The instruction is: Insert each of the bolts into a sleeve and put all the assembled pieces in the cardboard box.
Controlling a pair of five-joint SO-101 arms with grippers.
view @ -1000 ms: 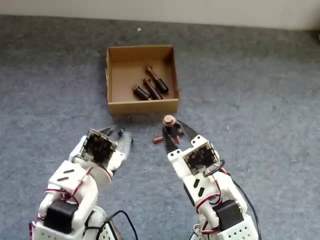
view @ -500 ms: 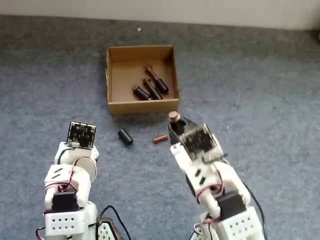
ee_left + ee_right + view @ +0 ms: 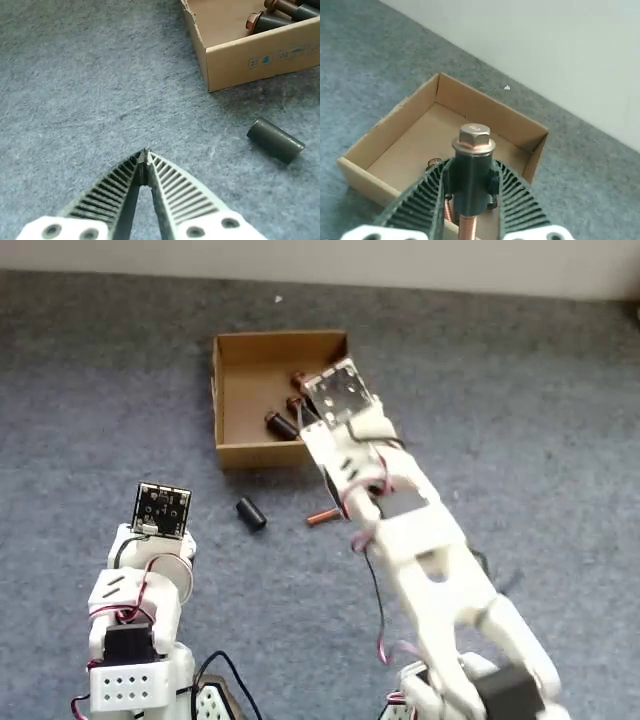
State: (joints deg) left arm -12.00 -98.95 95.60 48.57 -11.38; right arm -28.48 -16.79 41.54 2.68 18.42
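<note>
Grey carpet (image 3: 500, 390) under everything. Nearest, at the folded left arm: left gripper (image 3: 145, 161) pointed down over bare carpet, black ribbed fingers (image 3: 107, 197) pressed tip to tip, closed on themselves.

Just beyond, lying on its side on the carpet: short dark cylindrical metal sleeve (image 3: 275, 140), unfilled, apart from that gripper and a little short of the box's front wall. To its right in the high view: loose copper-coloured bolt (image 3: 321, 518), flat on the carpet, not touching the sleeve, one end tucked under the white right arm (image 3: 430, 560).

Farther out: open square brown cardboard box (image 3: 280, 453), front wall turned toward the arms.

Stretched forward above the box's right side in the high view: right gripper (image 3: 470, 172), ribbed fingers (image 3: 517, 200) clamped narrowly around an assembled dark sleeve with copper bolt (image 3: 469, 187). Piece held upright, flanged hexagonal head on top, threaded shank poking out below the sleeve.

Down on the box floor: more bolt-and-sleeve pieces (image 3: 282, 425), lying flat toward the front right, partly hidden by the gripper in the high view.

Past the box: strip of carpet, then pale wall (image 3: 545, 50).
</note>
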